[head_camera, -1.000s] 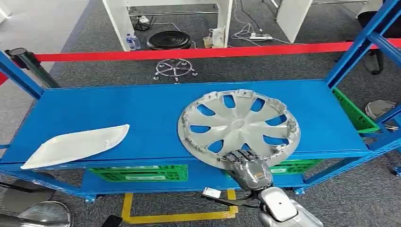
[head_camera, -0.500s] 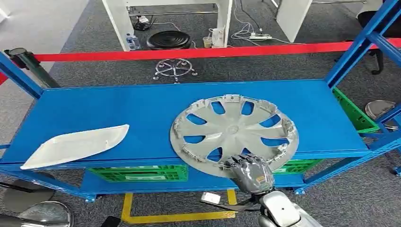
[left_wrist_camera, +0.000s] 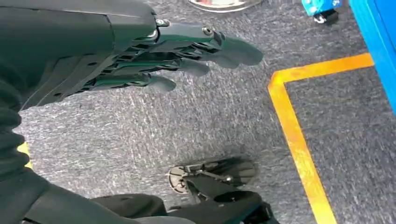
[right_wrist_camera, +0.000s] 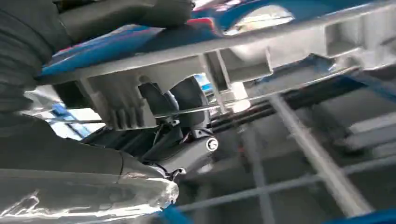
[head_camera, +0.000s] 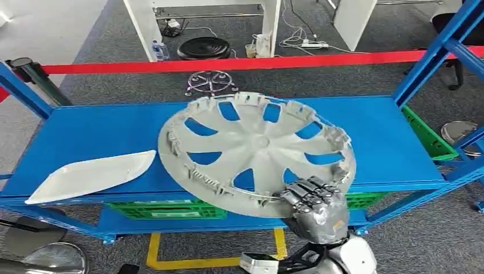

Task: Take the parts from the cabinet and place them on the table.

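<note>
Left hand (left_wrist_camera: 140,60): hangs over grey carpet beside a yellow floor line (left_wrist_camera: 294,135), fingers straight and apart, holding nothing; judged idle while the other arm works.

White curved plastic panel (head_camera: 91,176): lies flat on the blue metal cabinet shelf (head_camera: 114,131), well to the left of the right hand; untouched, judged a part yet to be fetched.

Silver-grey round plastic wheel cover (head_camera: 257,151): tilted, far edge raised clear of the shelf, near rim overhanging the shelf's front edge into the right hand; the tilt looks like a lift-off from a one-sided hold.

Right hand (head_camera: 314,208): below the cover's near rim, fingers curled over that rim, gripping it; the right wrist view shows the ribbed underside against the palm.

Writing: none readable on any item.
</note>
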Action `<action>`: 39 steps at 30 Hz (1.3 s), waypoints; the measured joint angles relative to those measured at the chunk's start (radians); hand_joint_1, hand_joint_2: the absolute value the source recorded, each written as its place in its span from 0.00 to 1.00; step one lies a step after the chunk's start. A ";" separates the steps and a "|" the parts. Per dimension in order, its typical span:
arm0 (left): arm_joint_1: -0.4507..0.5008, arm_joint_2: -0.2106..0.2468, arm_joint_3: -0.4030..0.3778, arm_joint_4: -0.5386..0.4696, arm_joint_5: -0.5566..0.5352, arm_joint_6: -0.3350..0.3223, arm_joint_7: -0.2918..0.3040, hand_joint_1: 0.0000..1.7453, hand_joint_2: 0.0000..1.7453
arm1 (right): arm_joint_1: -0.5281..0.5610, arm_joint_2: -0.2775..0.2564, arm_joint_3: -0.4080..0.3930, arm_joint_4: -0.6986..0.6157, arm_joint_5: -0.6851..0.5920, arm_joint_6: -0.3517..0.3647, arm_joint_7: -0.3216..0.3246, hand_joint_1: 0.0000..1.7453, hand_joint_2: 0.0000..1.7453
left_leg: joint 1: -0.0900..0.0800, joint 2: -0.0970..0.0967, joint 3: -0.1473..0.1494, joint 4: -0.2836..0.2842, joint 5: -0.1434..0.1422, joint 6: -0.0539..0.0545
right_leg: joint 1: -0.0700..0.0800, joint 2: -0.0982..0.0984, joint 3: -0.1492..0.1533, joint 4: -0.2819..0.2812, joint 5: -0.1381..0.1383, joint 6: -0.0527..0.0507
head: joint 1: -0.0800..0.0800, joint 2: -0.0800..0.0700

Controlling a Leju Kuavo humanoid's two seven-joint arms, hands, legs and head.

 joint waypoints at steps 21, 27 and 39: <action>0.003 -0.002 0.008 0.000 -0.005 0.051 -0.018 0.00 1.00 | 0.045 0.074 -0.049 -0.166 -0.065 0.001 -0.008 1.00 1.00 | 0.000 0.000 0.000 0.000 0.000 0.000 | 0.000 0.001 0.000 0.000 0.000 0.000 | 0.000 0.000; 0.003 -0.003 0.010 0.000 -0.003 0.059 -0.020 0.00 1.00 | 0.048 0.074 -0.049 -0.166 -0.091 0.001 -0.008 1.00 1.00 | -0.005 0.000 -0.001 0.007 -0.006 0.007 | -0.004 0.001 0.001 -0.006 0.003 0.006 | 0.000 0.000; 0.000 -0.019 0.010 0.000 -0.018 0.084 -0.018 0.00 1.00 | 0.076 0.058 -0.035 -0.086 -0.261 0.001 -0.008 1.00 1.00 | 0.022 0.005 -0.004 -0.026 0.029 0.011 | -0.027 0.011 -0.043 0.122 -0.018 0.053 | 0.005 0.000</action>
